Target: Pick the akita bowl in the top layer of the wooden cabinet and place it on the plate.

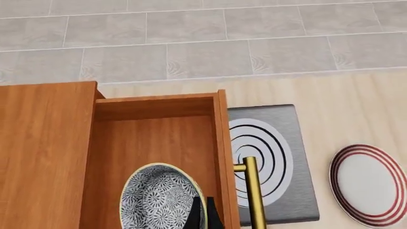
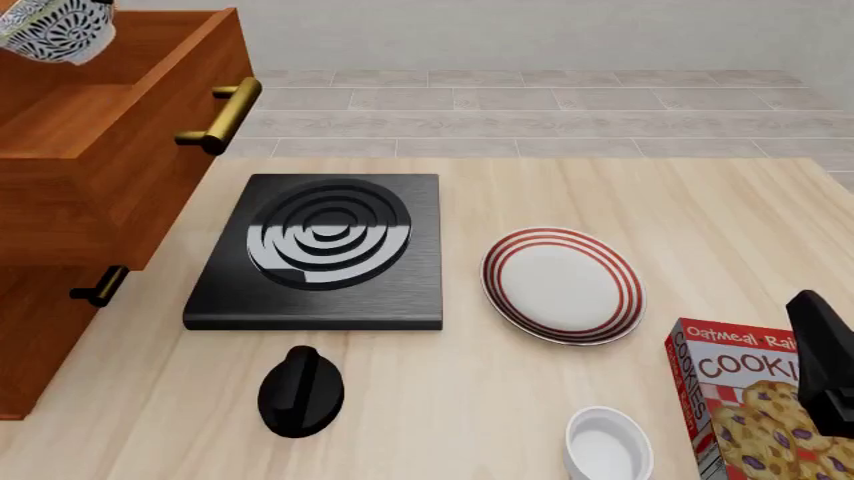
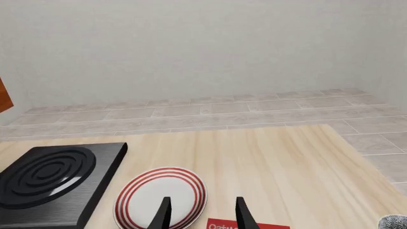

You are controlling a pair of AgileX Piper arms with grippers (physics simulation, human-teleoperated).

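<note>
The akita bowl [image 1: 159,198] [image 2: 54,28], speckled black and white, hangs tilted above the pulled-out top layer [image 2: 114,110] [image 1: 159,138] of the wooden cabinet [image 2: 47,215]. In the left wrist view my left gripper [image 1: 203,217] is shut on the bowl's rim, one finger inside and one outside. The arm itself is out of the front view. The plate [image 2: 563,285] [image 1: 369,183] [image 3: 160,198], white with red rings, lies on the table right of the stove. My right gripper [image 3: 203,213] [image 2: 821,360] stands open and holds nothing, near the table's front right.
A black square stove [image 2: 327,245] sits between cabinet and plate. The top drawer's brass handle [image 2: 227,115] [image 1: 254,195] juts toward the stove. A black knobbed object [image 2: 300,390], a white ramekin [image 2: 607,445] and a cookie box [image 2: 754,400] stand along the front edge.
</note>
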